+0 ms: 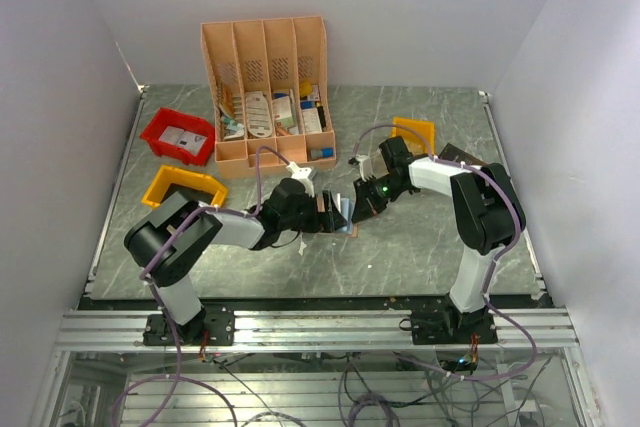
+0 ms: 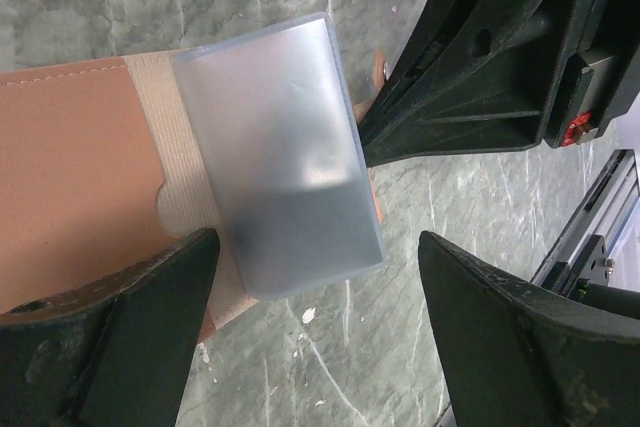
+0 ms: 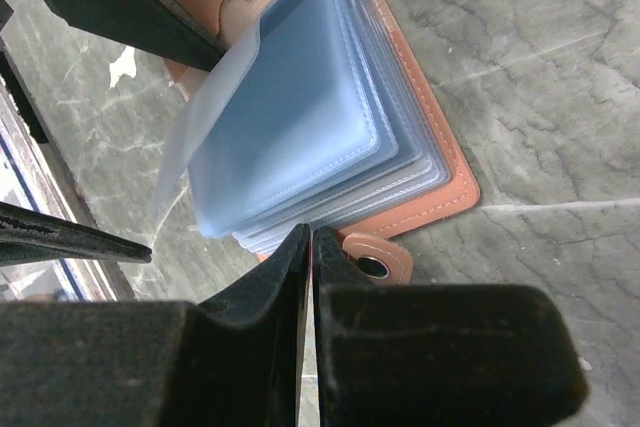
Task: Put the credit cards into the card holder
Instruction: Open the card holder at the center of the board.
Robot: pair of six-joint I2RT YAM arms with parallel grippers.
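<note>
Card holder (image 3: pixel 440 182) lying open, clear pockets (image 3: pixel 290 127) fanned | left tool (image 2: pixel 318 257) released | right tool (image 3: pixel 308 247) clenched

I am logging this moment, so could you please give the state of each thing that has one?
card holder: open, lying flat.
clear pockets: fanned, top one lifted.
left gripper: open, over the lifted pocket.
right gripper: shut, at the pockets' edge.
organiser: upright, filled.

The top camera looks steeply down from above and behind the arm bases, far enough back to take in the whole table (image 1: pixel 430 247). Each wrist camera peers past its own jaws at very close range. Both share the card holder (image 2: pixel 70 167), which lies between the jaws of the left gripper (image 2: pixel 315 247) and just beyond the tips of the right gripper (image 3: pixel 310 237).
</note>
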